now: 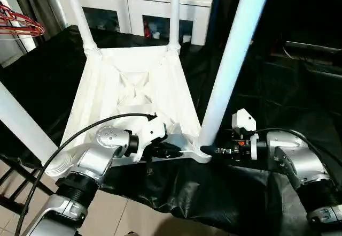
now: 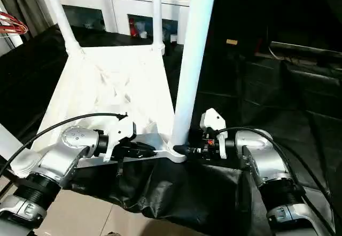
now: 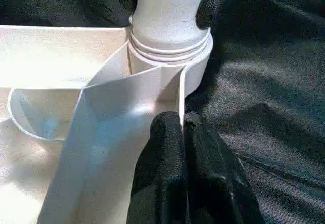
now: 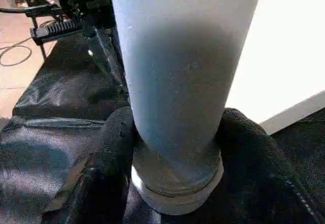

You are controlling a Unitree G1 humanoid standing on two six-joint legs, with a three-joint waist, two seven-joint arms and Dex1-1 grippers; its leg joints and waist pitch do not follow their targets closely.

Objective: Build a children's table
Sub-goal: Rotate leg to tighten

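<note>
You are looking down at the white plastic rectangular tabletop (image 1: 133, 91), which is lying upside down with its ribbed underside up on the black cloth-covered work surface (image 1: 288, 102). Four long tapered white tube legs are standing up out of its round corner sockets: two at the far corners (image 1: 80, 16) (image 1: 175, 11), one at the near corner on your left arm's side (image 1: 24, 126), and one at the near corner on your right arm's side (image 1: 232, 59).

Your left gripper (image 1: 170, 149) is sitting at the tabletop's near edge. Its two black fingers (image 3: 172, 173) are pressing together, closed on a thin upright white rib (image 3: 180, 94) of the underside; the rib's edge is running into the seam between the fingertips. Just beyond those fingertips the near right socket (image 3: 195, 64) is holding the base of its leg.

Your right gripper (image 1: 209, 150) is reaching in from the opposite side at the base of that same leg (image 4: 183, 71). Its black fingers (image 4: 109, 148) are standing on either side of the leg's ringed collar, just above the socket, and touching it on both sides.

Behind the far legs a white glass-doored cabinet (image 1: 133, 8) is standing.
</note>
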